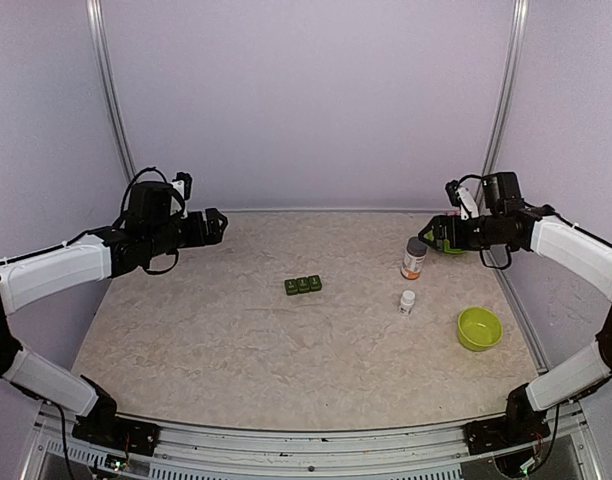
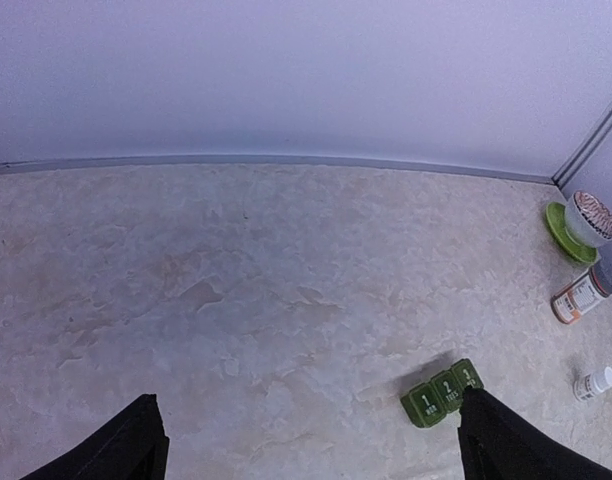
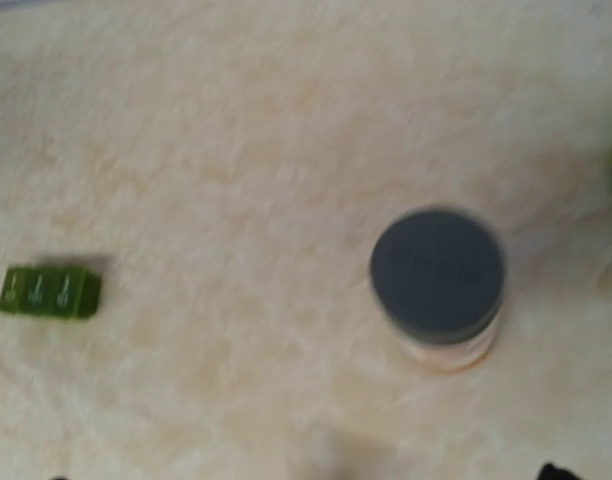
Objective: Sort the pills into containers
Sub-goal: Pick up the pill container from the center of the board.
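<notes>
A green three-cell pill organizer (image 1: 302, 285) lies shut at mid-table; it also shows in the left wrist view (image 2: 442, 392) and the right wrist view (image 3: 48, 291). An orange pill bottle (image 1: 414, 258) with a grey cap stands to its right, seen from above in the right wrist view (image 3: 437, 275). A small white bottle (image 1: 408, 301) stands just in front of it. My left gripper (image 1: 214, 226) hovers open and empty at the far left, its fingers (image 2: 126, 445) wide apart. My right gripper (image 1: 433, 236) hovers above and behind the orange bottle, empty, only its fingertips (image 3: 556, 470) showing.
A lime green bowl (image 1: 479, 328) sits at the front right. A green saucer with a white bowl (image 2: 586, 215) on it stands in the far right corner, behind my right gripper. White walls close the back and sides. The right wrist view is blurred.
</notes>
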Robot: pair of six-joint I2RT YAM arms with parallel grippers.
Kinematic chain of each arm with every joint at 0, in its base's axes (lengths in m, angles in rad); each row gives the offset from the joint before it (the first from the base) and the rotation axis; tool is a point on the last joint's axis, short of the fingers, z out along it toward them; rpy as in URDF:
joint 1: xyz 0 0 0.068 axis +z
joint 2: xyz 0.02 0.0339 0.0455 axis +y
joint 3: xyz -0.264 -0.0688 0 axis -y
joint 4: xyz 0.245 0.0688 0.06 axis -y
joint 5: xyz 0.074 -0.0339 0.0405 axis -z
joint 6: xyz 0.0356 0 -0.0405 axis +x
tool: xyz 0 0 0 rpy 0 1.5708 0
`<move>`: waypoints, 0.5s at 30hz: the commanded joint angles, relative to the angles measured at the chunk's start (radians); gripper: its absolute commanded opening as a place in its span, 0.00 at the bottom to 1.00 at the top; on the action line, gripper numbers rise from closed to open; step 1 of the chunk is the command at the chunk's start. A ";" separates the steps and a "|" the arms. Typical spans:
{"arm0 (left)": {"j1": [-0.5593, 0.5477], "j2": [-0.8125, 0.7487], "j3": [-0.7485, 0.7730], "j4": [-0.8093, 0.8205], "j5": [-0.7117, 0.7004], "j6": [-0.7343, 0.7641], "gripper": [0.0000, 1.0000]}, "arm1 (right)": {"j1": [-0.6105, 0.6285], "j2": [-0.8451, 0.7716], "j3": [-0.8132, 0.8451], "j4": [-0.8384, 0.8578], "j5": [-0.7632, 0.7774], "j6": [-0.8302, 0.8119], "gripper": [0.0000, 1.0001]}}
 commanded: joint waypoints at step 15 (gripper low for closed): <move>-0.149 0.154 0.010 0.066 0.106 0.212 0.99 | 0.238 0.109 -0.016 0.101 -0.004 -0.143 0.97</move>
